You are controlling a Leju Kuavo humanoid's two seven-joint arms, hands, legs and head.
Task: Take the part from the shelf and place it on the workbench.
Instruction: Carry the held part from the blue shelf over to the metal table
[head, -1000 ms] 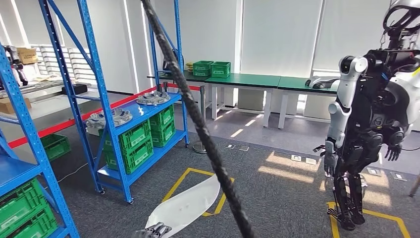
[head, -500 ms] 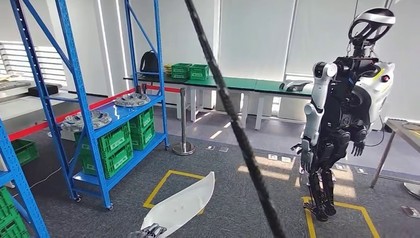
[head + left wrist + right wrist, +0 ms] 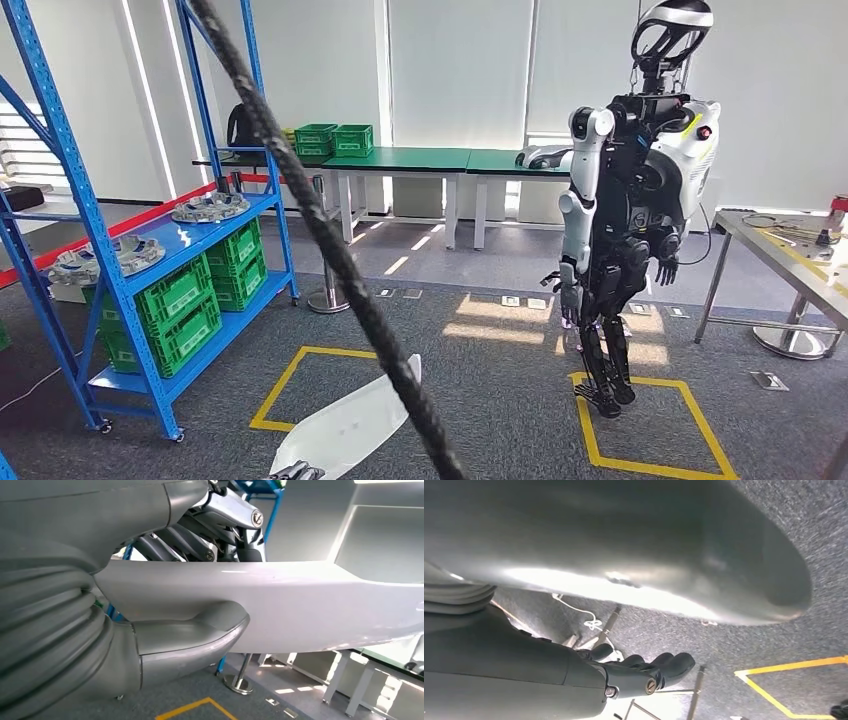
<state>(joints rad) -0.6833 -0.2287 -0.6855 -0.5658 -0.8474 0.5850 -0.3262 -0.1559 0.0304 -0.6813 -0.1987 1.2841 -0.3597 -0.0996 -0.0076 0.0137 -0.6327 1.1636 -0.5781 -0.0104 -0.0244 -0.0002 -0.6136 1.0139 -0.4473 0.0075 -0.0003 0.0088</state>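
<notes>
white part [image 3: 345,428], blue shelf [image 3: 150,255]

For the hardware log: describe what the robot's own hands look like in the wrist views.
The left robot hand has a grey ribbed cover, a thick, smooth grey thumb and darker metal fingers with screw heads. The right robot hand has dark fingers and small round fasteners.

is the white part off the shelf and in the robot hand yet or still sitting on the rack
Off the shelf. The left robot hand grips the white part, thumb under it, fingers over it; the head view shows it carried above the carpet, apart from the blue shelf.
</notes>
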